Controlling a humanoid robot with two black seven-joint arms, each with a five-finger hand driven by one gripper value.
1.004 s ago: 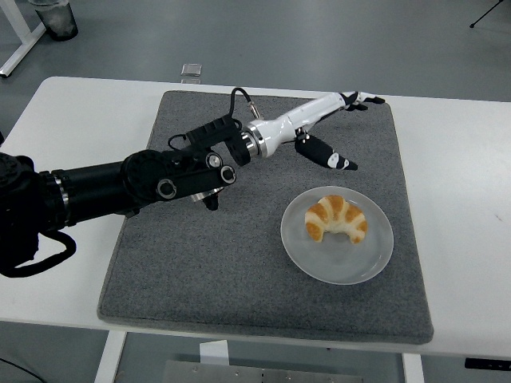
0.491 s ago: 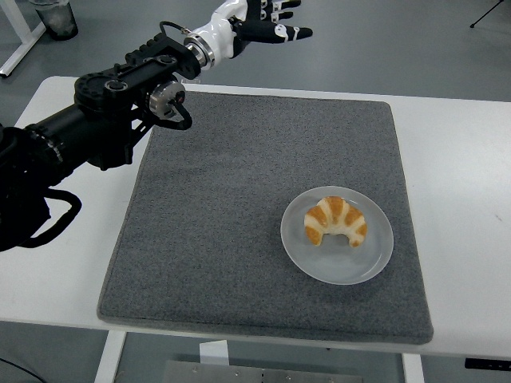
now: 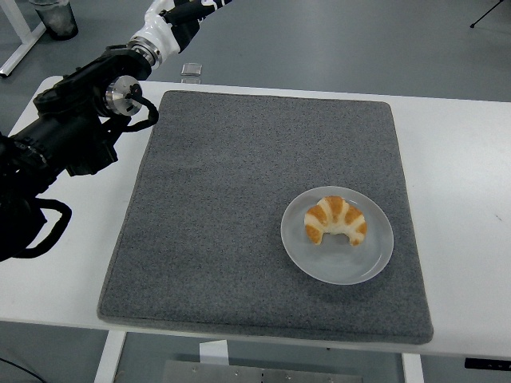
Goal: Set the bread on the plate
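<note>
- Bread: one croissant-shaped piece, golden with pale bands, lying inside the plate, slightly left of centre.
- Plate: round, pale grey, resting on the grey mat at its right half; it holds only the bread.
- Mat: lies flat on the white table.
- Left arm: reaches up along the upper left, well apart from the plate.
- Left hand: cut off by the top edge; finger state cannot be determined.
- Legible writing: none readable.
- Small clear object: sits on the floor beyond the table's far edge.

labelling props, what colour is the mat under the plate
Dark grey mat, plain and speckled, seen in the head view.
</note>
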